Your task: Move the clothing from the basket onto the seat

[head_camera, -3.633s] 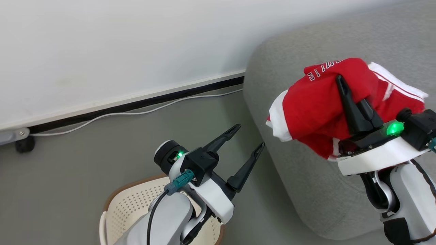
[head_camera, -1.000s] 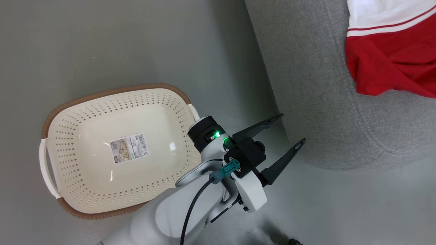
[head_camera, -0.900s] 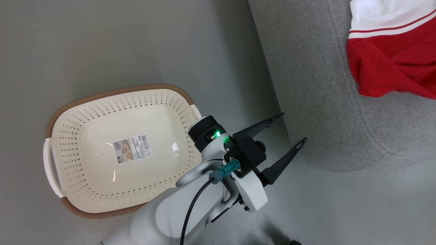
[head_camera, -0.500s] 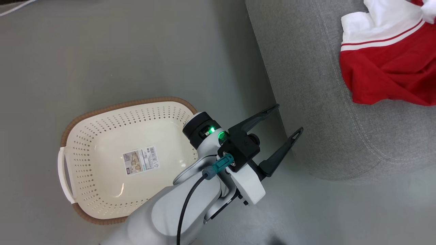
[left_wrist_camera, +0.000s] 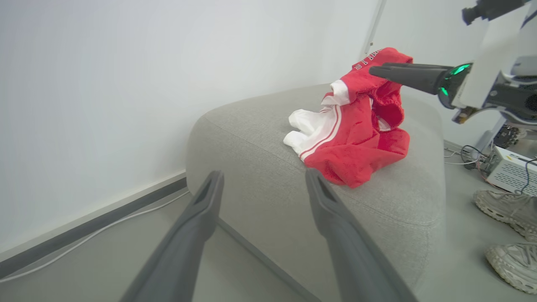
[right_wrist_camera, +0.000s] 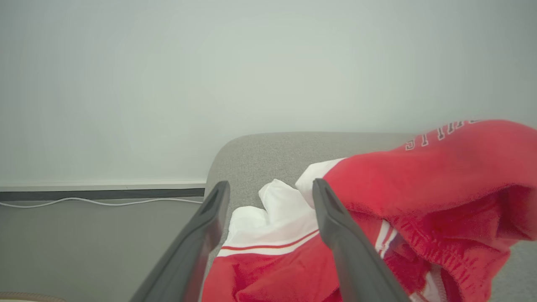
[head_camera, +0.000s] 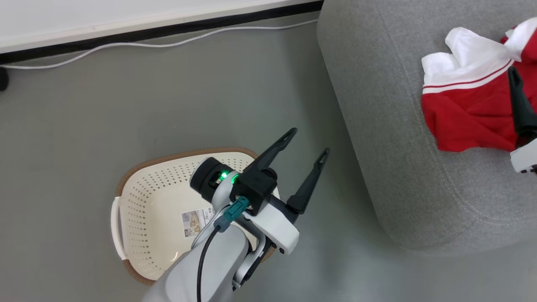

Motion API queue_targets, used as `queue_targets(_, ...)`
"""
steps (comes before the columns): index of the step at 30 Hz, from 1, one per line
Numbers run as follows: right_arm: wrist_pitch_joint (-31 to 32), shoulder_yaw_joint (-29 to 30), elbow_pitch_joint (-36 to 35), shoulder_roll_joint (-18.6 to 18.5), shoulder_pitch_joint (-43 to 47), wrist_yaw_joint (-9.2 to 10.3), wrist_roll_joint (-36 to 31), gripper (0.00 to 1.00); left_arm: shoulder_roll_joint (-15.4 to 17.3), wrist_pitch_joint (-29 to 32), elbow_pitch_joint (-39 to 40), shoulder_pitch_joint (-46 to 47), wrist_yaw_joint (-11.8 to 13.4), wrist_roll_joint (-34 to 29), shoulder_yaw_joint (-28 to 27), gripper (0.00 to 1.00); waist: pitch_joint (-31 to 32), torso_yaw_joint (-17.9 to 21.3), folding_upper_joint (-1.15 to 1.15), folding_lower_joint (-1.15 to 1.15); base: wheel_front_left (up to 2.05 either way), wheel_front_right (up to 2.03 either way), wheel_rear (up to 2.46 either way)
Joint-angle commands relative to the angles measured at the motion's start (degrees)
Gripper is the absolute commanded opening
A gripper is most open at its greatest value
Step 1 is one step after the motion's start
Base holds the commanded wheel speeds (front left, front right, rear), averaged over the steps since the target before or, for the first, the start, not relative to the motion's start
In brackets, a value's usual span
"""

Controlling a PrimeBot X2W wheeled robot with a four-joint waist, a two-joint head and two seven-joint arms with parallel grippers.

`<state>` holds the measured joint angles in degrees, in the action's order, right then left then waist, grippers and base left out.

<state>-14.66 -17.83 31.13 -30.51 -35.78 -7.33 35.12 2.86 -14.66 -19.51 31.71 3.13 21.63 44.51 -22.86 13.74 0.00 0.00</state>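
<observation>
The red and white clothing (head_camera: 465, 113) lies in a heap on the grey seat (head_camera: 377, 105), near its rounded left end. My right gripper (right_wrist_camera: 270, 184) hangs open just over the heap, with nothing between its fingers; one dark finger (head_camera: 518, 100) shows at the head view's right edge. The cream basket (head_camera: 142, 209) stands on the floor left of the seat, with just its label inside. My left gripper (head_camera: 309, 141) is open and holds nothing, above the floor between basket and seat. From the left wrist, the clothing (left_wrist_camera: 356, 142) rises in a peak beside my right gripper's finger (left_wrist_camera: 402, 75).
A white cable (head_camera: 168, 42) runs along the dark baseboard at the wall. Beyond the seat, pale sneakers (left_wrist_camera: 503, 205) and a white box (left_wrist_camera: 509, 170) with wires sit on the floor. Bare grey floor lies between basket and wall.
Earlier my right gripper held the clothing above the seat; now the clothing lies on the seat and that gripper is open. The head camera has tilted up, bringing the wall back into view.
</observation>
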Motion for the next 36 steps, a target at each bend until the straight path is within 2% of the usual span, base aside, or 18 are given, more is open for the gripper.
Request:
queue_targets(1,-0.3,-0.4,-2.8,-1.1,2.3,-0.16,-0.6,1.00,0.0,-0.3,1.4,-1.7,1.0,-1.2,-3.6,1.00,2.7,-3.0,0.00,0.00,0.00,0.00,0.00)
queue_targets(6,-0.3,-0.5,-5.6,-0.1,3.5,-0.16,-1.4,1.00,0.0,-0.3,1.7,-5.1,2.4,-3.0,-8.8,1.00,5.2,-6.2,0.00,0.00,0.00,0.00,0.00)
queue_targets(17,-0.3,-2.0,-9.0,4.1,8.0,-0.16,-4.0,1.00,1.4,-0.3,4.1,-16.6,4.2,-5.2,-24.6,1.00,12.9,-13.0,0.00,0.00,0.00,0.00,0.00)
queue_targets(25,-0.3,-2.5,-9.8,8.0,12.7,-0.16,-6.6,1.00,1.7,-0.3,5.0,-23.9,5.1,-7.9,-34.9,1.00,16.7,-14.0,0.00,0.00,0.00,0.00,0.00)
queue_targets(29,-0.3,-1.4,-10.5,9.6,15.1,-0.16,-8.0,1.00,1.1,-0.3,6.6,-27.6,5.7,-10.2,-36.7,1.00,17.9,-13.9,0.00,0.00,0.00,0.00,0.00)
queue_targets(36,-0.3,1.6,-11.8,12.5,20.5,-0.16,-10.1,1.00,0.6,-0.3,8.3,-31.6,4.6,-10.9,-40.9,1.00,20.1,-13.3,0.00,0.00,0.00,0.00,0.00)
